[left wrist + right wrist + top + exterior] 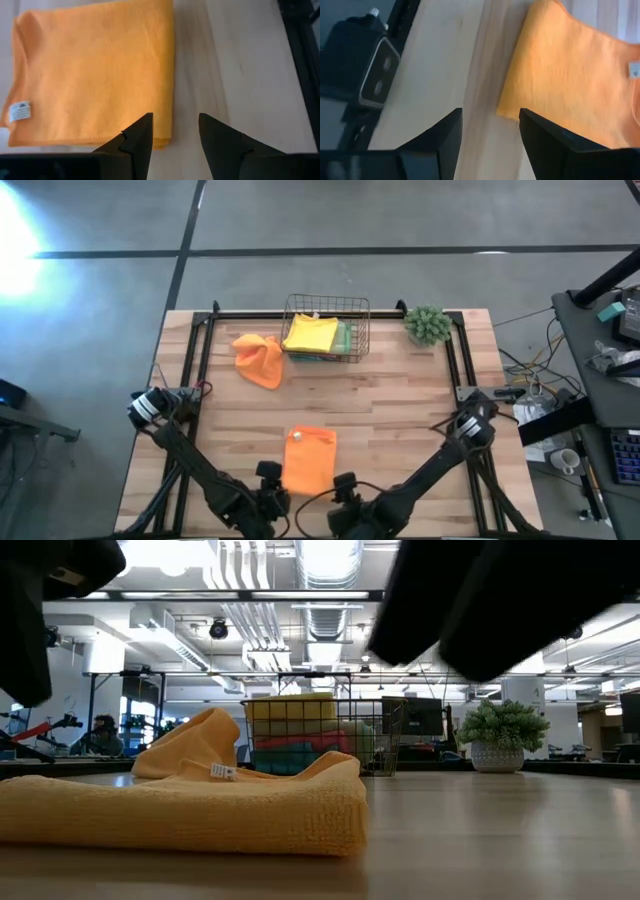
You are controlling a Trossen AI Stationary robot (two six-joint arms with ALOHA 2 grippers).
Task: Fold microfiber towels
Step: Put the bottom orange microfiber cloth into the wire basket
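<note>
One orange towel [308, 461] lies folded flat at the near edge of the table [400, 400], but that one isn't done yet. Both grippers hang just above its near edge, open and holding nothing: the left gripper [172, 131] and the right gripper [491, 125]. Another orange towel [259, 357] sits crumpled beside the basket [326, 307] and needs folding. The yellow towel [311, 332] and others in the basket may be folded; hard to tell.

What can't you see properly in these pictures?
- Towels in the basket: high view shows the yellow towel on top; it partly covers those underneath.
- Crumpled orange towel: in the low view, the folded orange towel hides its lower part.
- Tag writing: left wrist view, too small.
</note>
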